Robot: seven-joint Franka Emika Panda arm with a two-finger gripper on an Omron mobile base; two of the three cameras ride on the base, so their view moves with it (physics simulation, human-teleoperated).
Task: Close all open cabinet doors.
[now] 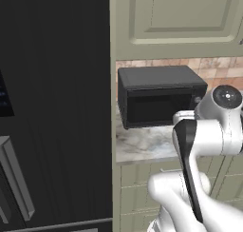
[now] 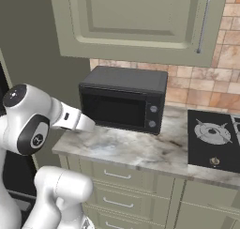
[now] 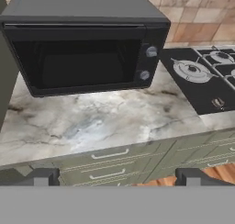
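Note:
A tall sage-green cabinet door [image 2: 136,21] with a recessed panel hangs above the counter. Its long silver bar handle [image 2: 204,24] runs down its right side. The same cabinet door [image 1: 182,17] fills the top of the left base view. I cannot tell from these angles whether it stands ajar or flush. My gripper [image 3: 118,177] is open and holds nothing. Its dark fingertips [image 3: 43,176] stand wide apart, low in front of the counter, and point at the black oven, well below the door.
A black countertop oven [image 2: 123,103] sits on the marble counter [image 2: 140,148] under the door. A black gas hob [image 2: 213,139] lies to its right, against a brick wall. Green drawers [image 3: 108,161] run below the counter. A dark fridge [image 1: 52,107] stands on the left.

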